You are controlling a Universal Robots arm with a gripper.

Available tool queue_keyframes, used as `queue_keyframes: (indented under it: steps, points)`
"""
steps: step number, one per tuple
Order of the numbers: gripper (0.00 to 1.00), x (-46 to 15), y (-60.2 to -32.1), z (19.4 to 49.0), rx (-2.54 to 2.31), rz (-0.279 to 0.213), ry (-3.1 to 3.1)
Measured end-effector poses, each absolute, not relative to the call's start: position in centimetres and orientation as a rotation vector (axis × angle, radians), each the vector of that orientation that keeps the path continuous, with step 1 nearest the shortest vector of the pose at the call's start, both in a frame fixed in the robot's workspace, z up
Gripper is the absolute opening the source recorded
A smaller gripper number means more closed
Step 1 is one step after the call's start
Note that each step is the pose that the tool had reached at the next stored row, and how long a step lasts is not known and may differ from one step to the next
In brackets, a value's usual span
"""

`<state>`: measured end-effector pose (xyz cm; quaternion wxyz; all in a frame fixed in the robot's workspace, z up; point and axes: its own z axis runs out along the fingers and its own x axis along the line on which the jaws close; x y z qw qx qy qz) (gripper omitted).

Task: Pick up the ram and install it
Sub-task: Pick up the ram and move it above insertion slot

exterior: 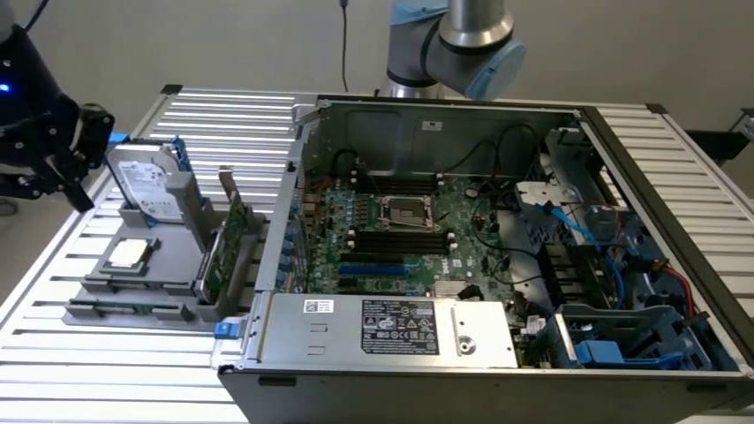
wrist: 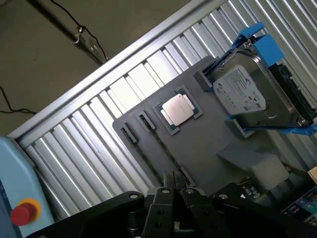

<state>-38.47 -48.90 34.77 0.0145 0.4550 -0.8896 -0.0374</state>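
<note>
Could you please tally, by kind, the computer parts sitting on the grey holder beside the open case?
hard drive: 1
processor: 1
expansion card: 1
ram: 2
Total: 5

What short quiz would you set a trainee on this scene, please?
1. True or false: the ram lies in the tray, not on the motherboard.
2. Which lies flat on the tray? A) CPU B) fan C) screwdriver
3. Fill in: the gripper is nearer the ___ than the case.
Key: 1 true; 2 A; 3 tray.
</note>
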Motion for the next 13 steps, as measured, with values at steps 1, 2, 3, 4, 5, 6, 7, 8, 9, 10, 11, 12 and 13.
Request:
queue_keyframes:
  steps: [1,2,3,4,5,6,7,8,9,10,11,12,13]
  points:
    - [0.11,-38.47,-48.9,34.71,1.441,-0.115,-2.757]
    - [0.11,-38.47,-48.9,34.65,1.466,-0.115,-2.744]
    - [0.11,-38.47,-48.9,34.6,1.491,-0.114,-2.73]
    - [0.11,-38.47,-48.9,34.54,1.516,-0.113,-2.716]
    - [0.11,-38.48,-48.9,34.48,1.54,-0.112,-2.702]
    - [0.11,-38.48,-48.9,34.43,1.564,-0.111,-2.688]
    - [0.11,-38.47,-48.9,34.37,1.588,-0.11,-2.674]
    - [0.11,-38.48,-48.9,34.31,1.614,-0.109,-2.659]
    - [0.11,-38.48,-48.9,34.25,1.638,-0.108,-2.643]
    - [0.11,-38.48,-48.9,34.19,1.662,-0.107,-2.628]
    - [0.11,-38.48,-48.9,34.13,1.685,-0.106,-2.613]
    - [0.11,-38.48,-48.9,34.08,1.709,-0.105,-2.598]
    - [0.11,-38.47,-48.9,34.02,1.732,-0.104,-2.583]
